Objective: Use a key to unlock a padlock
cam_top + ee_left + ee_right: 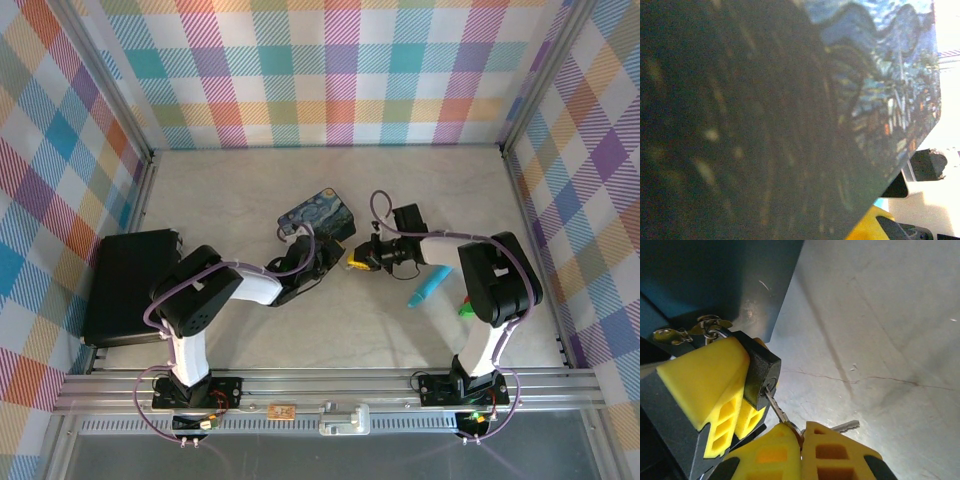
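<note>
Yellow right gripper [801, 442] fingers pinched tight on key [776, 407], blade seated in padlock [762, 375] keyway. Left gripper [749, 360] clamps padlock body, beside tin [715, 275].

No text, label, brand, number or sign can be read anywhere. The blue tin [318, 218] bears only a painted swirling night sky in blue and yellow, and up close in the left wrist view its surface is too dark and blurred for any lettering to be made out. In the right wrist view the dark face of the padlock [761, 374] and the blade of the key [774, 407] show no legible stamp
</note>
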